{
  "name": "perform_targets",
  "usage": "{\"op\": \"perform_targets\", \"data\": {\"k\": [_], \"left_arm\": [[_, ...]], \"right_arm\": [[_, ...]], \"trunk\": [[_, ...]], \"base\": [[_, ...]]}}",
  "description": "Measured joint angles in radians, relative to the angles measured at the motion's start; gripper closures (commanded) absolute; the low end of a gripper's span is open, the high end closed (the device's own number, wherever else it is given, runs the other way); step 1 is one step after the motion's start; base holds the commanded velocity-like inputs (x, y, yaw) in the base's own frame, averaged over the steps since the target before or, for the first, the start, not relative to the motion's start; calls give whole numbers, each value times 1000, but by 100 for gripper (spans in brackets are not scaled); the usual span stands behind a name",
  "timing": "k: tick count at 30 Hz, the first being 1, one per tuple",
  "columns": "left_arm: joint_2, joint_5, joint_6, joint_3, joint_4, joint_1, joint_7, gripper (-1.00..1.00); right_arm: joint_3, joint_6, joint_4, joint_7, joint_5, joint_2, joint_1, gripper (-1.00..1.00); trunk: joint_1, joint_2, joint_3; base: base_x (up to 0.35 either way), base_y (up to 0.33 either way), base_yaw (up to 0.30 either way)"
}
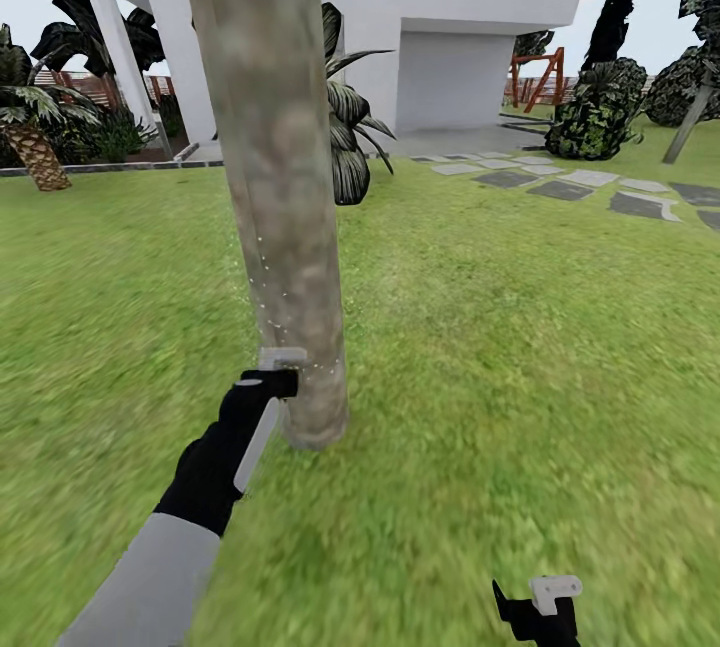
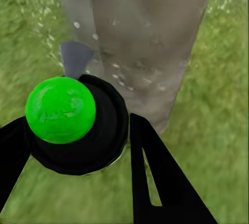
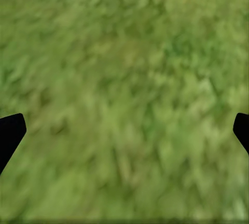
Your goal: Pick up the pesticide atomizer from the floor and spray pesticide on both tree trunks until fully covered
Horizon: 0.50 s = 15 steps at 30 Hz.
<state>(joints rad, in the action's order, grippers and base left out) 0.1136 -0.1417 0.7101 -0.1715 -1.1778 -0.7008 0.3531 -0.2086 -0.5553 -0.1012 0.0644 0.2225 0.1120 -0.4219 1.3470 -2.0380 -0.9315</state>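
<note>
Nearest the head camera, the right gripper (image 1: 545, 607) is hanging low over the grass (image 1: 520, 347), its fingers spread wide with nothing between them, as the right wrist view confirms with only lawn between the two dark tips. Further out, the left gripper (image 1: 268, 385) is reaching toward the base of the tree trunk (image 1: 280, 187) and is pinching the pesticide atomizer (image 2: 78, 125), a dark round body that is showing a bright green ball on top in the left wrist view, its pale nozzle pointing at the bark. Fine whitish specks of pesticide (image 1: 262, 272) are drifting along the trunk's left edge and dotting the bark (image 2: 145, 37).

Judging from this, the risk is uneven coverage: the specks are clustering on the lower left side, so the upper trunk and far side could stay bare unless the nozzle is being re-aimed. Crowding closer could also bump the atomizer against the bark and loosen the grip.
</note>
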Motion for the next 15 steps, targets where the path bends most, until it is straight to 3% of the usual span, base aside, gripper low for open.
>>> {"op": "perform_targets", "data": {"k": [2,4,9,12,13,15], "left_arm": [[-28,0,19,37,-24,3,0,100],[-37,-10,28,48,-31,4,0,100],[10,-15,51,-11,-49,-25,0,100],[7,-8,75,-11,-81,-33,0,100],[2,-5,78,-3,-86,-32,0,100],[-22,2,83,59,-91,-35,0,100]], "right_arm": [[0,0,0,0,0,0,0,-100],[0,0,0,0,0,0,0,-100],[0,0,0,0,0,0,0,-100],[0,0,0,0,1,0,0,-100],[0,0,0,0,1,0,0,-100],[0,0,0,0,1,0,0,-100]], "trunk": [[0,0,0],[0,0,0],[0,0,0],[0,0,0],[0,0,0],[0,0,0]], "base": [[0,0,0],[0,0,0],[0,0,0],[0,0,0],[0,0,0],[0,0,0]]}}
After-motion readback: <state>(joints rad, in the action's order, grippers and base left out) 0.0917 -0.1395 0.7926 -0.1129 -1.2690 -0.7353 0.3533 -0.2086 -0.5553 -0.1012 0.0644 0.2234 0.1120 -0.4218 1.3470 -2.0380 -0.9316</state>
